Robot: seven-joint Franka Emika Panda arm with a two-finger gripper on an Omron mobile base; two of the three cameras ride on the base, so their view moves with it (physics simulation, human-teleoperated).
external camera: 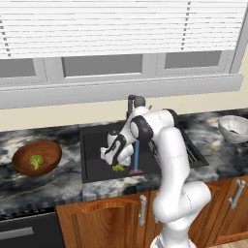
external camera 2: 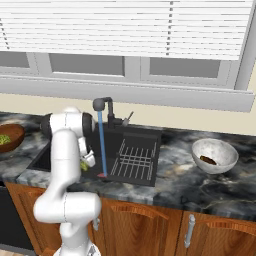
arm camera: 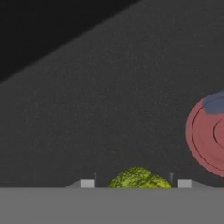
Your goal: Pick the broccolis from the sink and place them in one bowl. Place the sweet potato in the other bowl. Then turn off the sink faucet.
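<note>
Broccoli (arm camera: 139, 178), a bumpy yellow-green floret, sits right at the bottom of the hand view, squarely between the two finger tips (arm camera: 87, 183), which stand just off either side of it. From the left base view the tool (external camera: 117, 163) is down inside the sink (external camera: 94, 167), with the floret at its tip near the basin floor. The jaws stand open around the floret, and I judge they are not gripping it. The other floret (external camera: 36, 161) already lies in the reddish-brown wooden bowl (external camera: 50, 147) on the countertop (external camera: 68, 186), well to the left of the sink. The sweet potato (external camera 2: 208, 160) rests in the pale speckled bowl (external camera 2: 199, 148) on the far right. Water runs in a blue stream (external camera 2: 102, 142) from the faucet (external camera 2: 102, 105), landing on a reddish ring (arm camera: 204, 135) just beside the tool. What matters next: the wooden bowl lies up and to the left of the tool, so a lift clear of the sink wall comes before any sideways carry.
</note>
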